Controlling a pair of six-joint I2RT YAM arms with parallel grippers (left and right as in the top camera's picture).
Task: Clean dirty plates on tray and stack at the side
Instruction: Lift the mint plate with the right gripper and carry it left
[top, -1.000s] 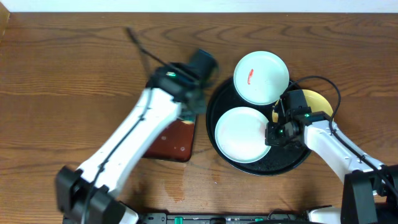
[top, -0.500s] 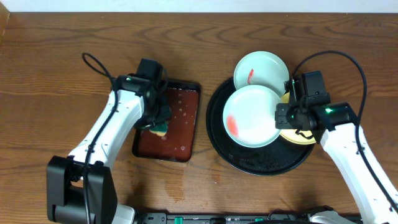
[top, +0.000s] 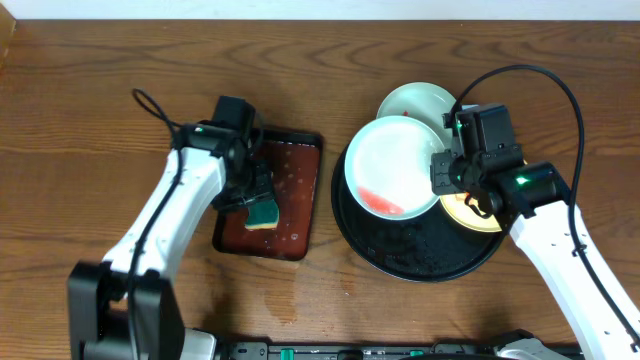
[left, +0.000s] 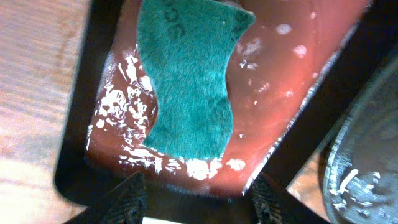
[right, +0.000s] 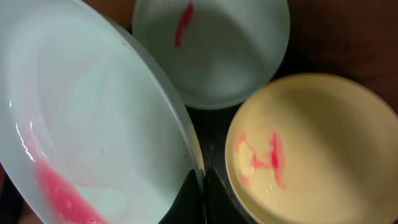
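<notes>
Watching the overhead feed, I see the right end effector (right: 202, 190) pinching the rim of 1 pale bluish-white plate (top: 385, 165), its 2 fingers pressed together on the edge. The plate is held off the black round tray (top: 430, 268) and tilted, with its red smear low on the dished face. I judge the tilt comes from lifting the plate out of the tray, to carry it away after the wipe. The other 2 plates lie in the tray. A second pale plate (top: 412, 98) sits at the tray's upper edge, partly hidden by the lifted one, and carries a thin red streak. The yellow plate (right: 311, 155) is at the tray's right side, below the right arm, with a red loop smeared on it. None is stacked on the bare desk (top: 100, 90) yet.

The left end effector (left: 199, 198) hangs over the small rectangular red-brown tray (top: 292, 238) at left centre of the frame, fingers spread and gripping nothing. The green sponge (left: 189, 81) lies flat in that tray amid white suds, just beyond the fingertips. I take it to have been put back there after the wipe.

Faint lettering shows on the sponge's upper part, too blurred for me to read. I find no other writing or brand.
</notes>
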